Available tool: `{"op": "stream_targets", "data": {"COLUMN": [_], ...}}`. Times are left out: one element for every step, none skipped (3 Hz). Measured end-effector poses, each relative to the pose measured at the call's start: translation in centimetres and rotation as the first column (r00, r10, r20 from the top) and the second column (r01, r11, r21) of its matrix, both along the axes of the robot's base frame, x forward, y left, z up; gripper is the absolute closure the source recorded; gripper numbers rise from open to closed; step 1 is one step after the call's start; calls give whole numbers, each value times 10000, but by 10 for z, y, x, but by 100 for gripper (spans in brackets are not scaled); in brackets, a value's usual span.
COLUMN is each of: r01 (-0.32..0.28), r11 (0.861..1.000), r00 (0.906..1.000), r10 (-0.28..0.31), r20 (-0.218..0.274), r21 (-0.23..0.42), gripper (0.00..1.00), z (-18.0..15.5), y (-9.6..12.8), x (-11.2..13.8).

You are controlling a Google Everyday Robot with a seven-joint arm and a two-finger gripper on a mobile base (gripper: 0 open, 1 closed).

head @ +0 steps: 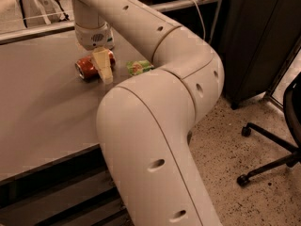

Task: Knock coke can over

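Note:
The coke can [87,68], red with a silver end, lies on its side on the grey table [42,121], its end facing left. My gripper [104,73] hangs from the wrist [94,34] and reaches down to the table right beside the can, on its right side and partly in front of it. Whether it touches the can is unclear. My large cream arm fills the middle of the view and hides the table's right front part.
A green bag of chips [139,67] lies on the table just right of the gripper, close to my arm. A dark cabinet [256,41] stands at the right. An office chair base [270,149] is on the speckled floor. Cables run along the table's back edge.

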State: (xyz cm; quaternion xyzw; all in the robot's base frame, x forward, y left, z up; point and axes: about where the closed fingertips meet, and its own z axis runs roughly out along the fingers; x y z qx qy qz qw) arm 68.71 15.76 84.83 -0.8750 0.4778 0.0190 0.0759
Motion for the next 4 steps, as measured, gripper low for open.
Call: {"op": "stream_targets", "data": {"r01": [107, 670, 1397, 1856], "r11": [9974, 9808, 9428, 9338], "r00": [9999, 9977, 9898, 9820], "r10": [-114, -680, -1418, -1878], "r20": [88, -5, -150, -227], "r21": [716, 1834, 3026, 3060], "gripper": [0, 0, 0, 0], "z": [1, 3, 3, -7], "y": [-6, -38, -85, -112], "x": [4, -3, -19, -18]}}
